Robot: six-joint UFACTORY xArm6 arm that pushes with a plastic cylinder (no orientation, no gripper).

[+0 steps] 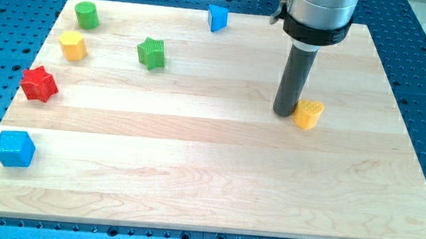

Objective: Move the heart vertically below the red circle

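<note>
A yellow heart (309,113) lies right of the middle of the wooden board (207,189). My tip (285,113) stands right against the heart's left side, touching it or nearly so. No red circle shows in this view; the only red block is a red star (39,83) at the view's left edge. The arm's body covers part of the board's top right.
A green cylinder (87,15) and a yellow hexagon (72,45) sit at the top left. A green star (151,53) lies right of them. A blue block (217,17) is at the top edge, a blue cube (15,148) at the lower left.
</note>
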